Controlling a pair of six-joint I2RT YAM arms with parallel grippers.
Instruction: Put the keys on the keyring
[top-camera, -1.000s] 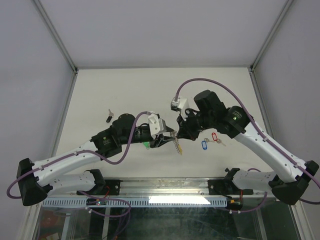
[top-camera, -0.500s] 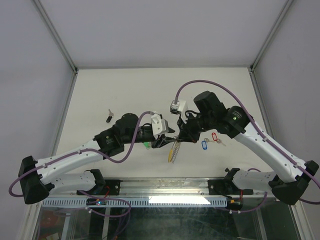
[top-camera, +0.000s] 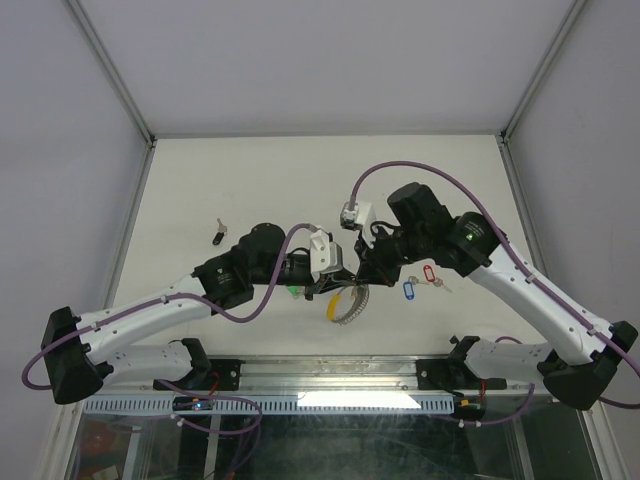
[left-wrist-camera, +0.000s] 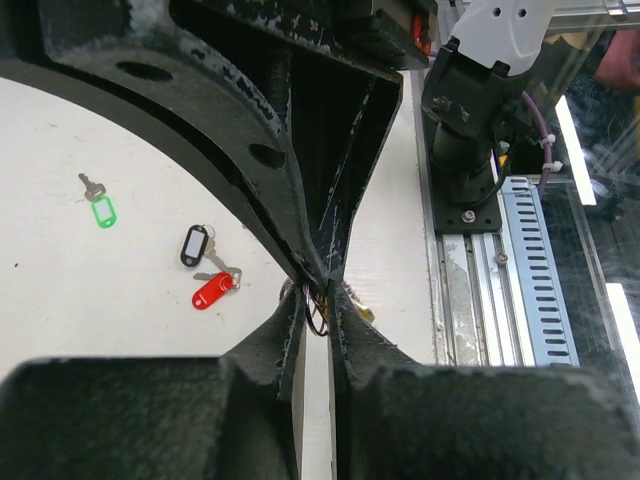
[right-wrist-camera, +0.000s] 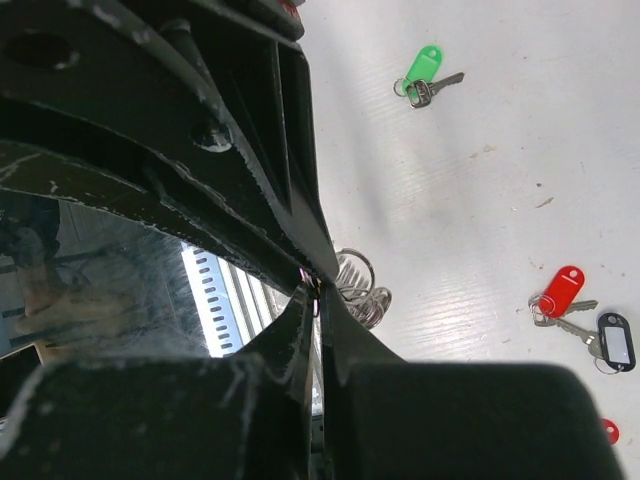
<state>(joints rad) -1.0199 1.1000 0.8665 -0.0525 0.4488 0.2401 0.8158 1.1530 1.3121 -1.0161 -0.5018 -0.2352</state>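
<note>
The keyring hangs as a coiled silvery loop with a yellow segment just under both grippers. My left gripper and right gripper meet tip to tip above the near middle of the table. In the left wrist view my left gripper is shut on a thin loop of the keyring. My right gripper is shut on the keyring's wire too, with the coil bulging beside it. Loose keys lie around: green, blue, red and black.
The right arm's base and a slotted metal rail run along the near table edge. A green key lies on the table, and a red key and a dark-tagged key lie there too. Walls enclose the table.
My left gripper stayed beside the right gripper and closed on the keyring. The keyring went from hanging straight to a curved loop. The right gripper stayed shut.
</note>
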